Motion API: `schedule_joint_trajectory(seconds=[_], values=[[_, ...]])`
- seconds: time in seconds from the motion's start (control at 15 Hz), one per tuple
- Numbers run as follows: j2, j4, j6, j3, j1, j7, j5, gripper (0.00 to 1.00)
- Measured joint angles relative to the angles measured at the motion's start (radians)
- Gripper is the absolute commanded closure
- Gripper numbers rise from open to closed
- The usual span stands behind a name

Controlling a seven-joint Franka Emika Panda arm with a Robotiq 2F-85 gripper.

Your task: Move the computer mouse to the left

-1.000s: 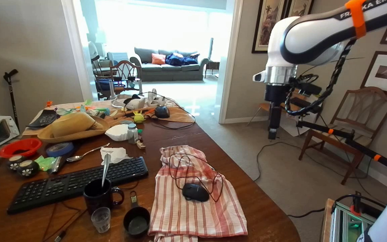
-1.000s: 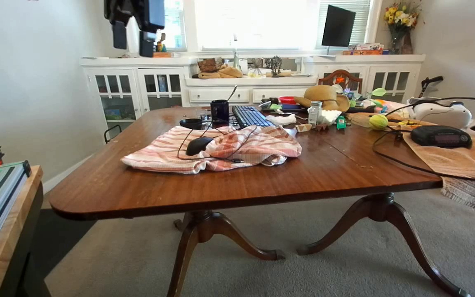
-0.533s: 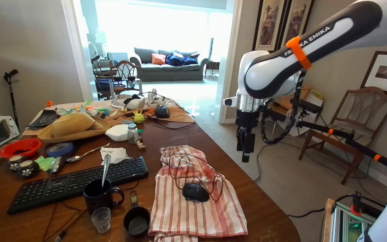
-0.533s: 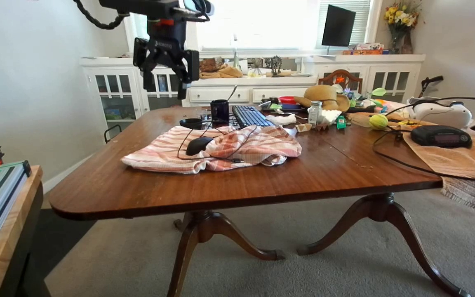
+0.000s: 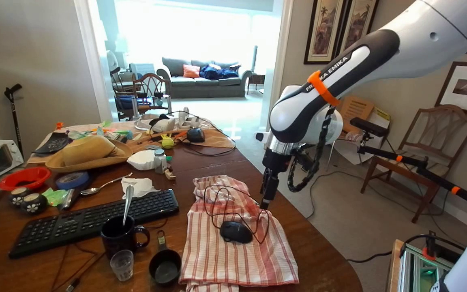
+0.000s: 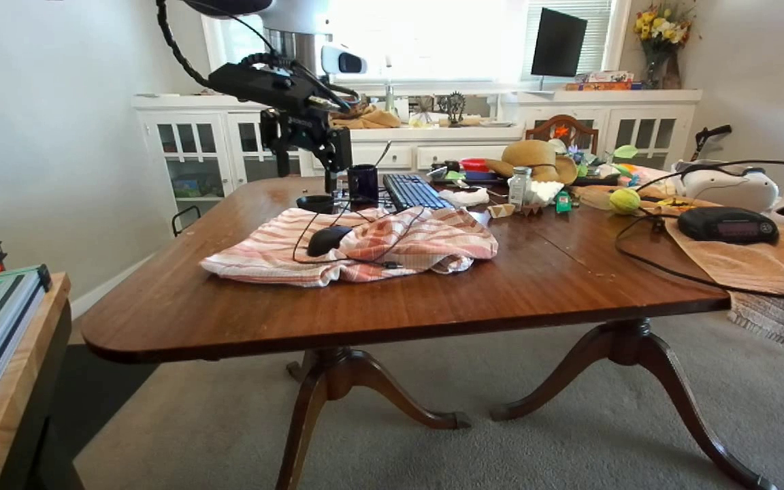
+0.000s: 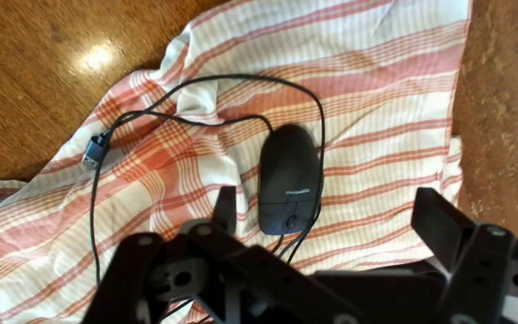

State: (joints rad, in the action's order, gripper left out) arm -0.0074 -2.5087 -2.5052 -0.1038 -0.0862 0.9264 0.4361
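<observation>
Tool (image 7: 328,211): fingers (image 7: 436,220) spread wide, with nothing held between them.
Tool position: pointing downward above the cloth (image 7: 385,157), both fingers apart from the mouse (image 7: 289,175) in both exterior views.
Mouse: resting on the cloth, domed side up; in the wrist view it lies between the fingers, closer to the finger at the left of that view.
Mouse heading: wheel (image 7: 291,220) end toward the bottom of the wrist view; maker's mark (image 7: 297,191) (small, and upside down there) next to the buttons (image 7: 271,218).
Cable (image 7: 323,130): black, looped over the cloth and around the mouse; one run follows the mouse's edge.
Plug (image 7: 92,153): metal end exposed, on the cloth, apart from the mouse.
Cloth: red-striped, rumpled at one end, flatter beneath the mouse, spread on the desk (image 6: 535,299).
Arm (image 5: 339,81): extends from the upper right in an exterior view; orange band (image 5: 322,89) wrapped around it.
Keyboard (image 5: 77,225): on the desk, to the left of the cloth in an exterior view.
Mug (image 5: 114,239): upright, hiding part of the keyboard in an exterior view; spoon (image 5: 128,202) leaning inside.
Glass (image 5: 122,265): upright, close in front of the mug in an exterior view.
Scoop (image 5: 165,269): between the glass and the cloth in an exterior view.
Far items: hat (image 5: 87,152), tape (image 5: 71,185) and bowl (image 5: 8,179), beyond the keyboard in an exterior view.
Clock (image 6: 727,225): on a tan towel (image 6: 766,265), well apart from the mouse in an exterior view.
</observation>
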Motion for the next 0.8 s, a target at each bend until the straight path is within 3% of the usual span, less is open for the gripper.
schedule_joint_trajectory(seconds=[0.27,0.8], values=[[0.079,-0.001,-0.13,0.057,0.007,-0.054,0.057,0.0],[0.1,0.004,-0.144,0.071,0.018,-0.074,0.057,0.0]])
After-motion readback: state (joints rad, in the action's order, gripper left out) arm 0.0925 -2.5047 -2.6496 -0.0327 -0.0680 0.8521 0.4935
